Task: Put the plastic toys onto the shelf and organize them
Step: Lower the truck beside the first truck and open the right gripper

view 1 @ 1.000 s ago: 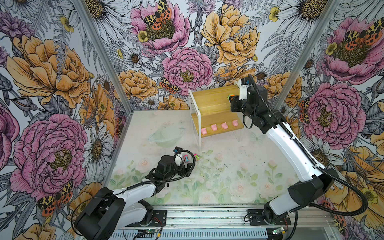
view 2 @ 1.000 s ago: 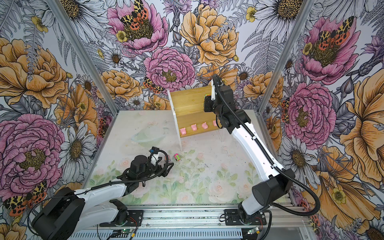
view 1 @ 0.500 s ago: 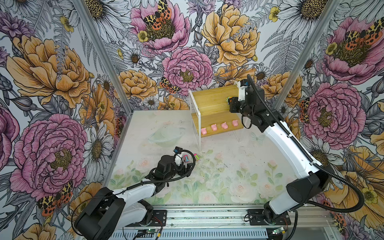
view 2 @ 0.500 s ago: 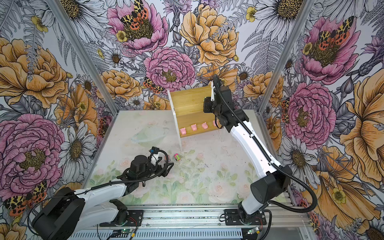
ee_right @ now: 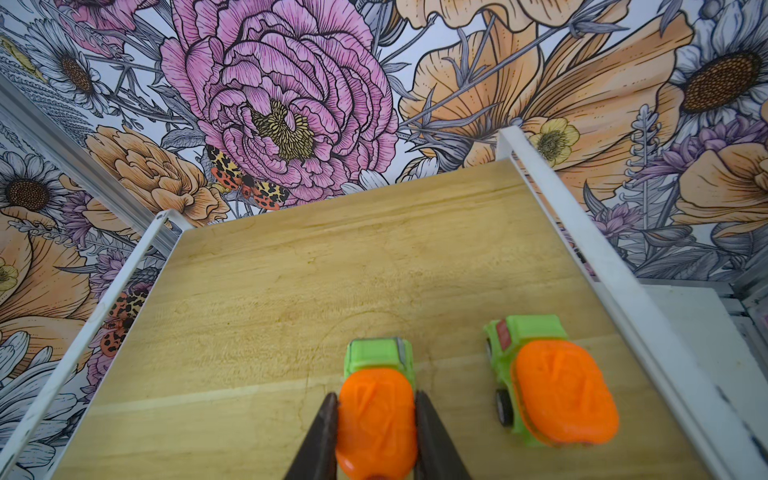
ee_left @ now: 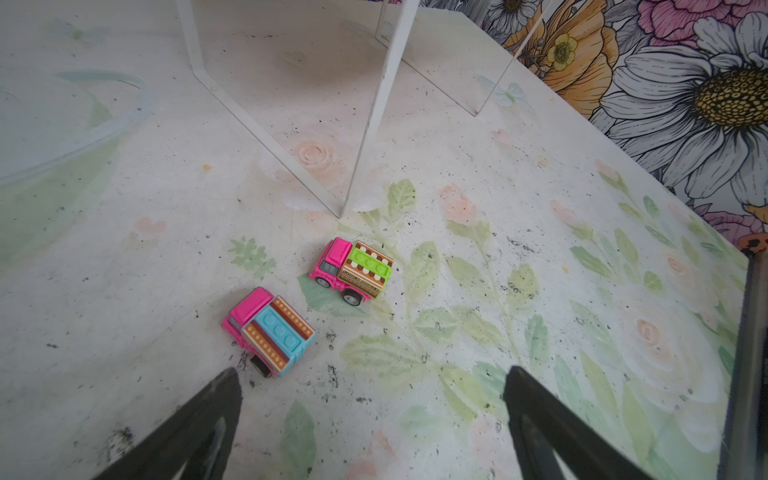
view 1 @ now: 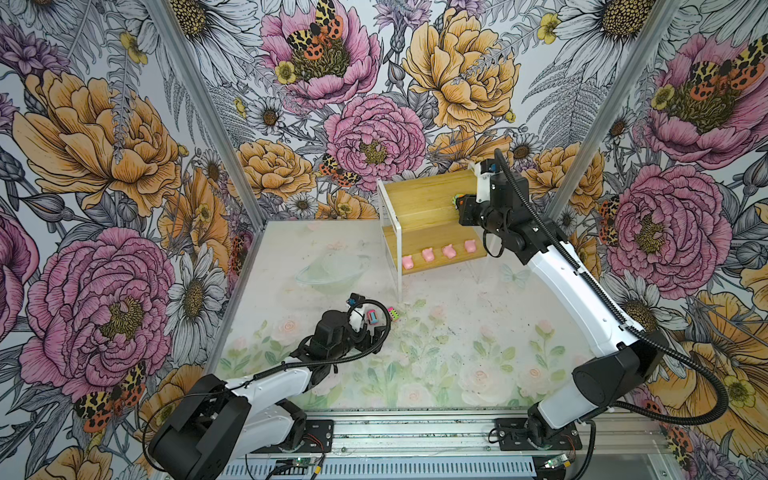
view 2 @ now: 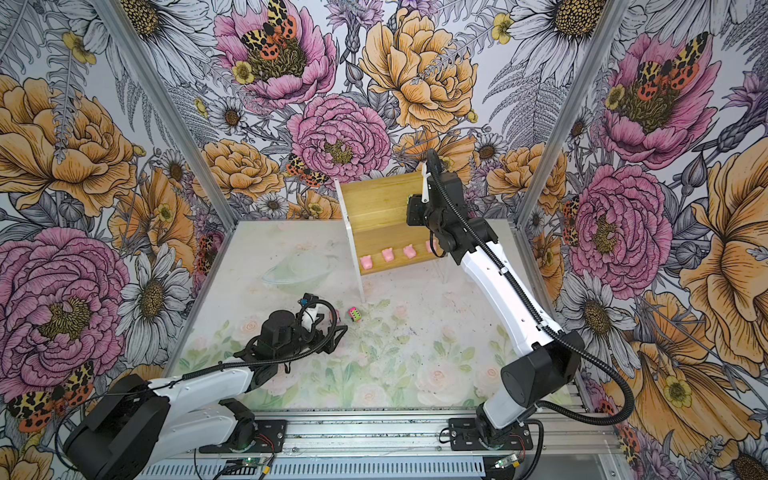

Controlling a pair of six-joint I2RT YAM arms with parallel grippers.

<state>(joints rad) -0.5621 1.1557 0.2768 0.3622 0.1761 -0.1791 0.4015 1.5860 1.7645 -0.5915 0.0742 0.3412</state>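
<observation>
Although 4 pink pigs point(view 1: 448, 251) lined the lower board of the shelf point(ee_right: 291, 270), work was at the right end of its upper board. There the right gripper point(ee_right: 375, 401) was clamped on the first orange-and-green car point(ee_right: 376, 440), fingers along its flanks. The car's long axis ran straight out from the wrist, cab foremost; whether its wheels touched the wood could not be told. The second orange-and-green car point(ee_right: 557, 390) stood just beside it, parallel, with a clear gap between. Release probably hinged on that gap taking the spreading finger.

On the table point(ee_left: 540, 291), near of the shelf's left leg, the blue-trimmed pink car point(ee_left: 270, 330) and the green-trimmed pink car point(ee_left: 353, 270) lay just far of the left gripper point(ee_left: 372, 376). Its jaws stood apart and empty, and that arm was much the nearer.
</observation>
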